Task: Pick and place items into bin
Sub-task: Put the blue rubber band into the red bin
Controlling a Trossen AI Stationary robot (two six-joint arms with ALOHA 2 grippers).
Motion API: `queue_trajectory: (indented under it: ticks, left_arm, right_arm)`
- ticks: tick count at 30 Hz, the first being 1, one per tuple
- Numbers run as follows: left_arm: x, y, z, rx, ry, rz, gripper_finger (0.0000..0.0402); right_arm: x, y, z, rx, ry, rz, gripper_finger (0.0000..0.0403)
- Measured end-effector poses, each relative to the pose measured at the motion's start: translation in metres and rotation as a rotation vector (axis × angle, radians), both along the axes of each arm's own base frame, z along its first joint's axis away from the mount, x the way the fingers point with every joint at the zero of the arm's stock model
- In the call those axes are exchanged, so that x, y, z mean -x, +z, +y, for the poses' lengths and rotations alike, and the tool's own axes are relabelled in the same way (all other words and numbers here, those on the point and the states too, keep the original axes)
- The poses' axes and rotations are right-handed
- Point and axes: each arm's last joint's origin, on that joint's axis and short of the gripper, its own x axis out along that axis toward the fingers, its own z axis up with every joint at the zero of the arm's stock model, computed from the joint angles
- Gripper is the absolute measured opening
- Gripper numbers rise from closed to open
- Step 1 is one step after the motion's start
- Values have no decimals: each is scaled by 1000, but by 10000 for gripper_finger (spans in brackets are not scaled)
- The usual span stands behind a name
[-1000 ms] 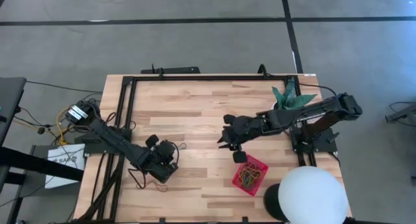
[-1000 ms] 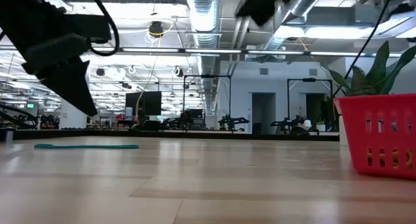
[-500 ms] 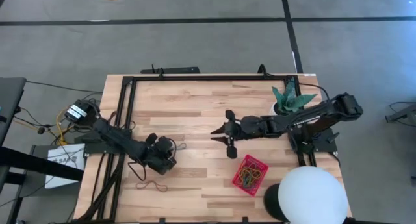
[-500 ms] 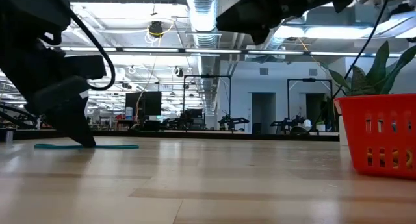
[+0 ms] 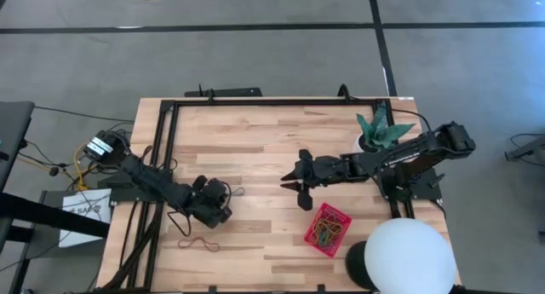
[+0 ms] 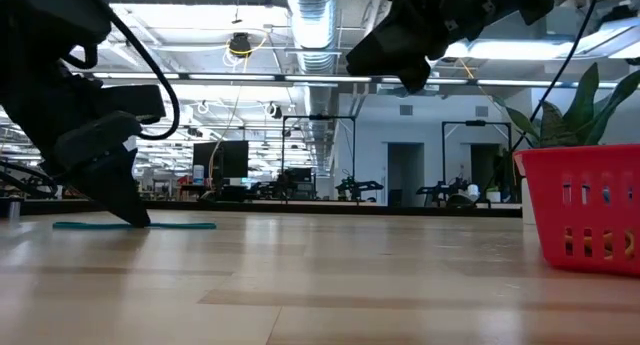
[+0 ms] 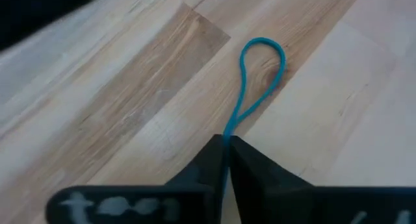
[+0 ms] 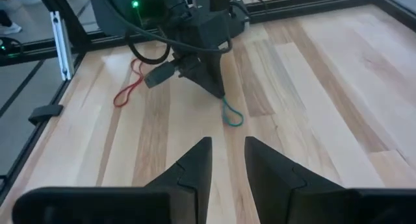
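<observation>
A teal rubber-band loop [image 7: 261, 73] lies flat on the wooden table at its left middle, and my left gripper [image 5: 225, 199] stands on the table, shut on the loop near its middle. The same loop [image 8: 231, 113] shows beyond my left gripper [image 8: 211, 87] in the right wrist view. My right gripper [image 5: 298, 188] hangs open above the table's middle with nothing between its fingers. The red mesh bin [image 5: 328, 229] stands at the near right with several coloured bands inside. A red band [image 5: 197, 242] lies loose on the table near the front left. My left gripper pinches the teal loop [image 7: 229, 128] near its middle between its two fingertips, where the loop's two strands run together. The fingers slant down onto it from the table's left. The band lies flat on the wood, its rounded end [image 7: 266, 45] stretching away beyond the fingertips.
A potted green plant [image 5: 379, 128] stands at the far right and a big white dome [image 5: 407, 256] at the near right corner, beside the bin [image 6: 585, 210]. A black frame rail [image 5: 166, 149] runs along the table's left and far edges.
My left gripper has come down onto the table at the teal band's middle, shifting a little toward the far edge. My right gripper has sunk lower over the table's middle, rolled, and moved slightly toward the left, still open.
</observation>
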Motion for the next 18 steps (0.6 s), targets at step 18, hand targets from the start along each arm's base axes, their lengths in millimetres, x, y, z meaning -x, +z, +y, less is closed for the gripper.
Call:
queue_trajectory:
  ticks: [18]
  left_arm:
    - [-79, 107, -69, -158, -265, -448, 0]
  right_arm:
    - [6, 16, 11, -156, 138, -57, 87]
